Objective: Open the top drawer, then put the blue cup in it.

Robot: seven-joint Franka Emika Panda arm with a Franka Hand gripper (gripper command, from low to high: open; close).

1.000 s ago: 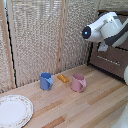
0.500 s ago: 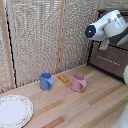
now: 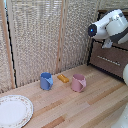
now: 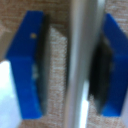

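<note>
- Arm position: the white Franka arm sits at the 2 o'clock area of the exterior view, its wrist reaching toward the dark brown dresser at the 3 o'clock edge.
- End effector, wrist view: the gripper has two blue fingers with dark inner pads, set apart on either side of a slim silver bar handle.
- Jaw state: the handle runs between the pads. A gap shows between the bar and one pad; at the other pad, blur prevents confirming contact. The jaws are spread and not clamped.
- Top drawer: its front is partly hidden behind the arm in the exterior view. Whether it is pulled out at all cannot be determined.
- Lower drawer: dark brown front with its own silver bar handle, directly beneath the top one.
- Blue cup: upright on the light wooden table, at about 7 to 8 o'clock from the frame centre, well apart from the dresser.
- Pink mug: upright, at 3 o'clock from the blue cup.
- Small orange object: lies flat between the two mugs, slightly behind them.
- White plate: at 7 o'clock, near the table's front edge.
- Backdrop: woven beige screen behind the table.
</note>
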